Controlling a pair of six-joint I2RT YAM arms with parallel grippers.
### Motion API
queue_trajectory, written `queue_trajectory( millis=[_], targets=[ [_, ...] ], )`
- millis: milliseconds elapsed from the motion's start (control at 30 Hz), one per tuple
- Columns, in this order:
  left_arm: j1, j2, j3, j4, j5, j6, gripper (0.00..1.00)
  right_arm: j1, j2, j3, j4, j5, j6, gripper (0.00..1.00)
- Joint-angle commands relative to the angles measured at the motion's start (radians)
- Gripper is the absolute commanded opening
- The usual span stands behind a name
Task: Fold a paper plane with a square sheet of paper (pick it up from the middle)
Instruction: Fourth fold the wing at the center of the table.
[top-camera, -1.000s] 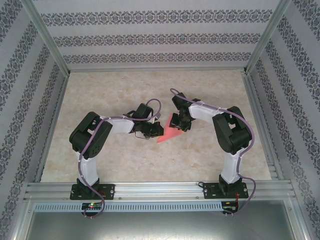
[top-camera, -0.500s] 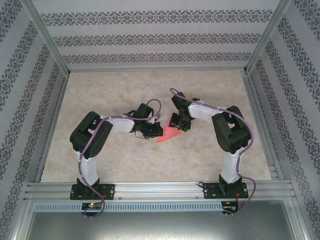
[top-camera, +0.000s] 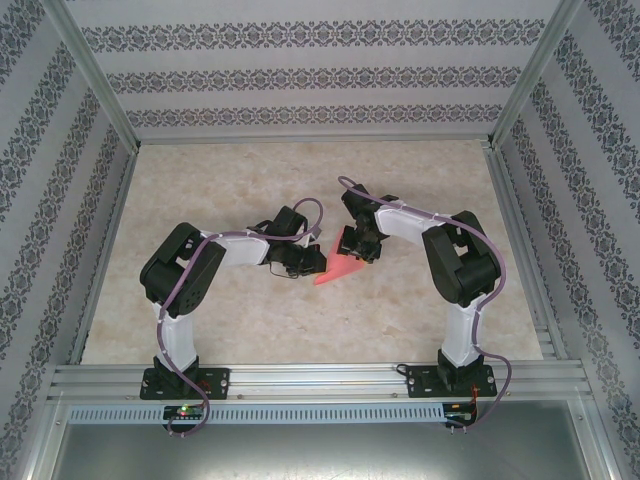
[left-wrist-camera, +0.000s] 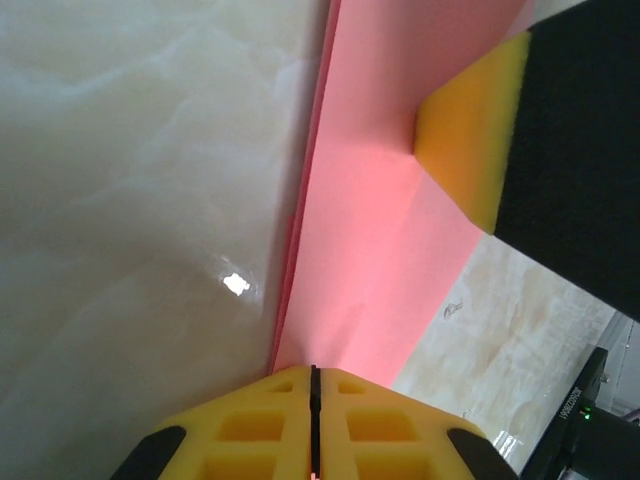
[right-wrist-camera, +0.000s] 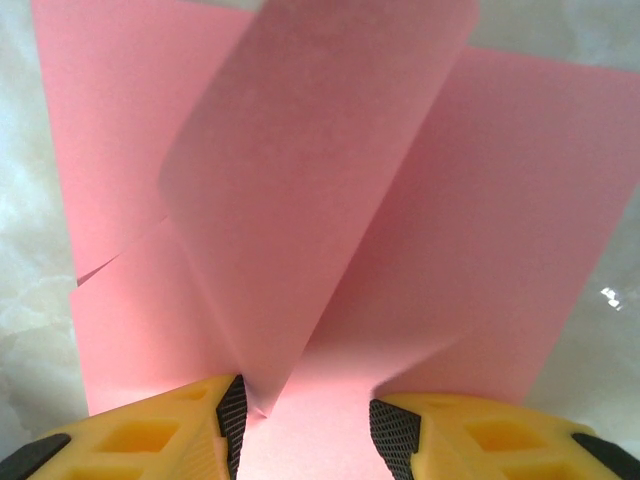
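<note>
The salmon-pink sheet of paper (top-camera: 338, 270) lies partly folded at the middle of the bench (top-camera: 230, 180), between the two grippers. From above it reads as a pointed wedge and its layers cannot be told apart. The right wrist view separates them: one layer lies flat on the marbled surface, and a loose flap curls up off it, rising just beside one finger of the right gripper (right-wrist-camera: 305, 430). That gripper's yellow fingers (right-wrist-camera: 150, 440) stand moderately apart, closed on nothing. The left wrist view gives the other end. There the left gripper (left-wrist-camera: 313, 420) has its pads pressed together on the sheet's narrow tip. Stacked edges show along the sheet's left side, and one yellow pad of the right gripper rests on the pink surface farther up.
</note>
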Motion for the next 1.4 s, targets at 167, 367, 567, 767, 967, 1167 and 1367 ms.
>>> queue_trajectory(
  millis=[167, 367, 567, 767, 967, 1167, 1367],
  targets=[
    [-0.009, 0.0, 0.052, 0.044, 0.059, 0.014, 0.14, -0.005, 0.219, -0.122, -0.066, 0.154, -0.005, 0.48],
    [-0.015, 0.038, 0.081, 0.021, 0.061, 0.017, 0.14, -0.003, 0.219, -0.124, -0.063, 0.155, -0.006, 0.49],
    [-0.022, 0.069, 0.102, -0.033, 0.039, 0.032, 0.12, -0.003, 0.218, -0.128, -0.059, 0.155, -0.003, 0.5],
    [-0.028, 0.078, 0.087, -0.07, 0.03, 0.045, 0.11, -0.004, 0.212, -0.135, -0.056, 0.154, 0.001, 0.5],
    [-0.028, 0.079, 0.082, -0.12, -0.006, 0.058, 0.1, -0.007, 0.214, -0.141, -0.053, 0.155, 0.007, 0.49],
    [-0.028, 0.096, 0.097, -0.194, -0.045, 0.084, 0.07, -0.014, 0.164, -0.142, -0.05, 0.13, 0.004, 0.49],
    [-0.028, 0.114, 0.102, -0.248, -0.081, 0.102, 0.02, -0.035, -0.016, -0.136, -0.023, 0.046, -0.033, 0.49]
  ],
)
